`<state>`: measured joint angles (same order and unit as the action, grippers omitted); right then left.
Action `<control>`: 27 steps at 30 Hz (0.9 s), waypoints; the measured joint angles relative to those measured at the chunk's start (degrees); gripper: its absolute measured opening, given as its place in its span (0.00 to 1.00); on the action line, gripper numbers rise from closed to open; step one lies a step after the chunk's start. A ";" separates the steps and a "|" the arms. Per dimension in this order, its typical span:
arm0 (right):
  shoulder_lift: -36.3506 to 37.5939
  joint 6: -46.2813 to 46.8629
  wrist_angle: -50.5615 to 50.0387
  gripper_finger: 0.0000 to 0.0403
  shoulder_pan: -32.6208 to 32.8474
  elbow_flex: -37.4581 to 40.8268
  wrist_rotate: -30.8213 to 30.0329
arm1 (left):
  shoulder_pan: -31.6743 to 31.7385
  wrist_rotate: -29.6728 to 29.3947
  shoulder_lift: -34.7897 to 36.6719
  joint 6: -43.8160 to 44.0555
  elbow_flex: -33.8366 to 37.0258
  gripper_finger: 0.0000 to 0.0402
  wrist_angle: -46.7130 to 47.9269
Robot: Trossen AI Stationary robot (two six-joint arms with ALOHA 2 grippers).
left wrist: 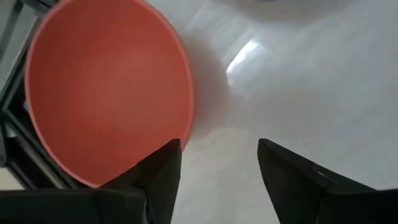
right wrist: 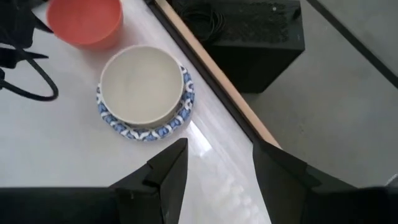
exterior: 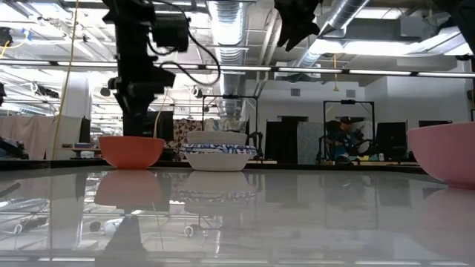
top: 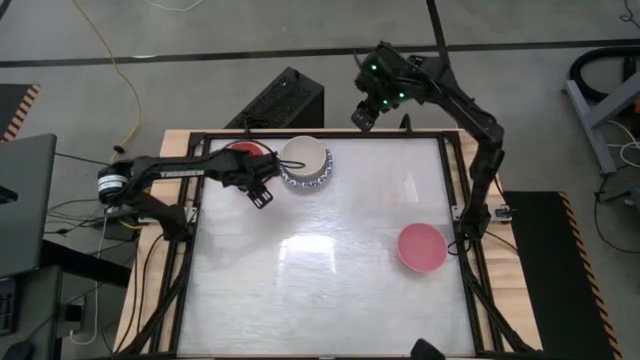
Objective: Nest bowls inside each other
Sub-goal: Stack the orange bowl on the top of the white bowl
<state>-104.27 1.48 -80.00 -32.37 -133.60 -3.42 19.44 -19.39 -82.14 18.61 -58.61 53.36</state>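
Observation:
A red bowl [top: 246, 149] [left wrist: 106, 87] stands on its base at the table's far left, partly under my left arm. Just to its right a plain cream bowl [top: 305, 156] [right wrist: 142, 84] sits nested in a stack of white bowls with blue-patterned rims [right wrist: 146, 132] [exterior: 217, 151]. A pink bowl [top: 421, 247] [exterior: 445, 152] stands alone at the right. My left gripper [top: 262, 196] [left wrist: 217, 162] hangs open, tilted down, just nearer than the red bowl, one finger by its rim. My right gripper [top: 362, 115] [right wrist: 214, 162] is open, high above the table's far edge, right of the stack.
A black box [top: 285, 100] stands on the floor beyond the far edge. A black frame [top: 452, 180] borders the glossy tabletop. The middle and near part of the table [top: 310, 290] are bare. A person [exterior: 345, 137] sits far off in the room.

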 joint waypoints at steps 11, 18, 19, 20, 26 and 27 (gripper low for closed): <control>-0.02 0.63 -2.36 0.50 1.46 0.11 0.17 | 1.25 1.14 -10.47 -4.60 0.00 0.34 -0.62; -0.02 0.63 -2.38 0.50 2.74 0.11 0.23 | 1.95 2.48 -12.65 -5.97 0.00 0.04 -1.42; -0.02 0.62 -2.45 0.50 2.83 0.11 0.24 | 1.95 2.62 -12.46 -5.88 0.00 0.02 -1.53; -0.02 0.60 -2.50 0.50 2.81 0.11 0.24 | 1.93 3.03 -12.16 -5.63 0.00 0.02 -1.58; -0.02 0.15 -2.48 0.50 2.75 0.11 0.24 | -0.75 10.01 -6.20 -2.89 0.00 0.00 -1.77; -0.02 0.15 -2.48 0.50 2.75 0.11 0.24 | -1.56 10.20 -4.57 -2.55 0.00 0.00 -1.73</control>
<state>-104.29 1.63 -82.48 -29.63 -133.49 -3.18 17.88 -9.19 -86.71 16.06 -58.61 51.63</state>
